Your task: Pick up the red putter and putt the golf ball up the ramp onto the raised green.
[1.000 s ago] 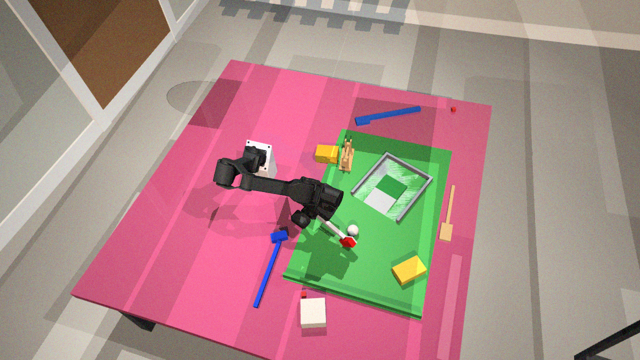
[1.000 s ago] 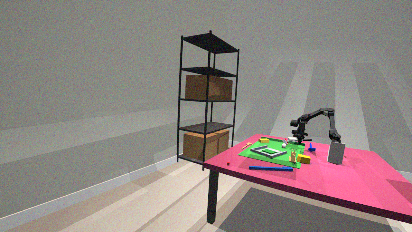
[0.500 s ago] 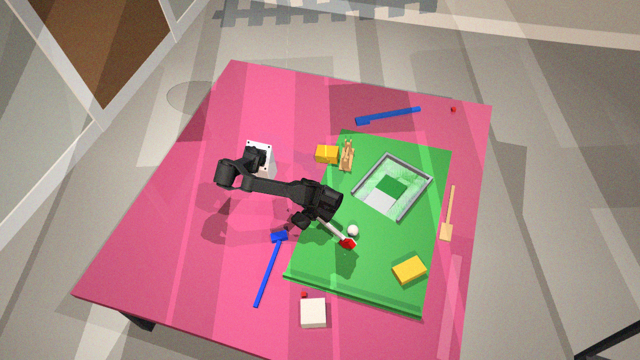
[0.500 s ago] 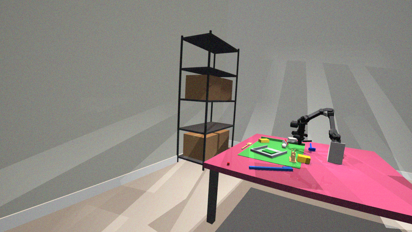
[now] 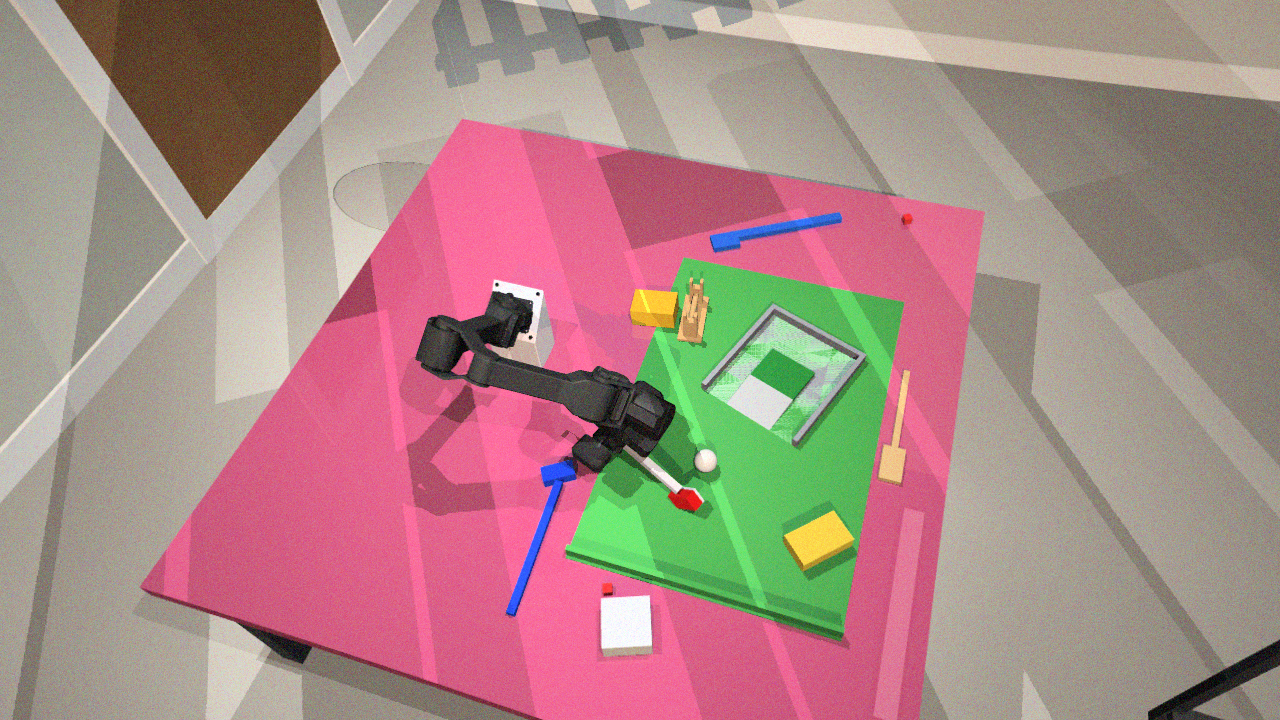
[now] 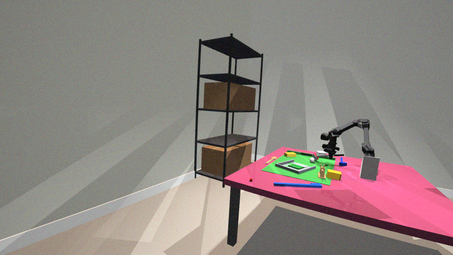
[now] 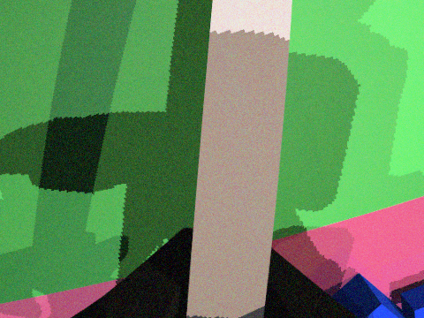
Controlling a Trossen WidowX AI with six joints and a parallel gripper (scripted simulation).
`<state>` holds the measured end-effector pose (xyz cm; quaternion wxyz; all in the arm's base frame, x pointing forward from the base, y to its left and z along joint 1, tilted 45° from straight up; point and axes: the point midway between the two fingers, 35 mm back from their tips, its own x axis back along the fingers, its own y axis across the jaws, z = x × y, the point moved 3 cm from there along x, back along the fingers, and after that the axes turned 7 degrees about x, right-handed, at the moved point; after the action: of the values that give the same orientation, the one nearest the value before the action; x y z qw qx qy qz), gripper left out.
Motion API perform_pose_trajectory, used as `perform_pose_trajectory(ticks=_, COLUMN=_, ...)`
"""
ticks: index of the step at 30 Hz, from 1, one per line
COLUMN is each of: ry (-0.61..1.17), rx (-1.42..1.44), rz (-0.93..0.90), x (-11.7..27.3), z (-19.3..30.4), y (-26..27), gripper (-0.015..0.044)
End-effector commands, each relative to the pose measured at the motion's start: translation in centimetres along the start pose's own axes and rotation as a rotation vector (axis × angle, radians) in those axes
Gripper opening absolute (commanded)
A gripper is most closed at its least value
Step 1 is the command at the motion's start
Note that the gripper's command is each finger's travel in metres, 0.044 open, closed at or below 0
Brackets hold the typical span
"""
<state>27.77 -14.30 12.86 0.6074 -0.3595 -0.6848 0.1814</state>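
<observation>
A blue stick lies on the pink table. Right of it, the gripper is clamped on the red putter, its head just beside the golf ball on the green mat.

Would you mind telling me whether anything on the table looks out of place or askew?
Nothing looks damaged or spilled. The yellow block lies skewed on the green mat, and the blue stick lies wholly off the mat, on the pink table.

Red putter head beyond wrist view's top edge
</observation>
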Motion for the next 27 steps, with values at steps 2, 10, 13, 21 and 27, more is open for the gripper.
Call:
perform_pose_trajectory(ticks=2, ry=0.000, rx=0.000, rz=-0.004, x=0.0, z=-0.3, y=1.0, gripper=0.0000)
perform_pose_trajectory(ticks=10, ry=-0.003, rx=0.006, rz=-0.014, x=0.1, z=-1.5, y=12.5, gripper=0.0000)
perform_pose_trajectory(ticks=13, ry=-0.005, rx=0.006, rz=-0.012, x=0.2, z=-1.4, y=13.5, gripper=0.0000)
perform_pose_trajectory(ticks=21, ry=-0.004, rx=0.007, rz=-0.015, x=2.3, z=-1.6, y=13.6, gripper=0.0000)
perform_pose_trajectory(ticks=27, ry=-0.004, rx=0.007, rz=-0.015, x=6.0, z=-1.5, y=13.5, gripper=0.0000)
